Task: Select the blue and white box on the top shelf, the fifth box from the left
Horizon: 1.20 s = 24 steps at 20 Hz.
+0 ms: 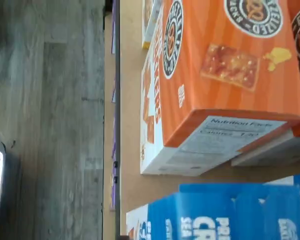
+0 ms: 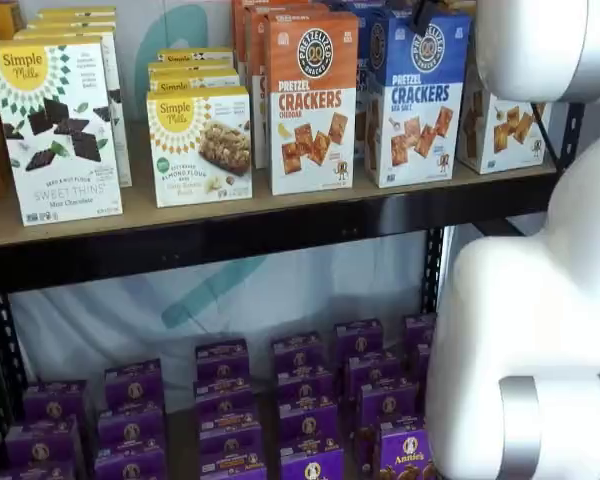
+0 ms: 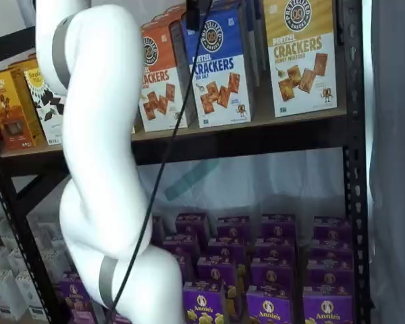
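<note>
The blue and white box (image 2: 413, 100) stands untouched on the top shelf (image 2: 280, 225) beside the orange box (image 2: 312, 103) — pick pending; gripper (image 3: 197, 10) state can't be told.

Blue and white box (image 2: 416, 100) upright on top shelf (image 2: 280, 232)

Mock shop: stocked shelf (image 2: 280, 232)

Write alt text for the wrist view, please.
An orange Cheddar cracker box fills the upper right of the sideways picture, standing on the top shelf. The blue and white box shows beside it, with grey wood-look floor beyond the shelf's edge.
</note>
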Motion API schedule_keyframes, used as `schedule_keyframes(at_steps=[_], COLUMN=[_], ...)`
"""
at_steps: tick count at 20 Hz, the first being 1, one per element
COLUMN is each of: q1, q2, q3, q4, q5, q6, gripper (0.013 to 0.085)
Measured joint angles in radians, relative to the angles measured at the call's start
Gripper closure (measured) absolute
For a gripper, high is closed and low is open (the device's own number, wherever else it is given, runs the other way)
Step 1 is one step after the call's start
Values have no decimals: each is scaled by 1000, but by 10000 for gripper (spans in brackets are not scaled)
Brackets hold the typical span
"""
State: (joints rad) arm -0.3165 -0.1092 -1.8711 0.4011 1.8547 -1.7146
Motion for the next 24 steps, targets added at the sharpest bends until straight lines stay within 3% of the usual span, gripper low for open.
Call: schedule_keyframes(at_steps=[10, 18, 24], q1=[7, 37, 55], q2=[5, 20, 49], q3=[5, 12, -18], q4=[-33, -102, -149], q5=[-47, -52, -6], q6=[-14, -21, -20], gripper=[130, 130, 130])
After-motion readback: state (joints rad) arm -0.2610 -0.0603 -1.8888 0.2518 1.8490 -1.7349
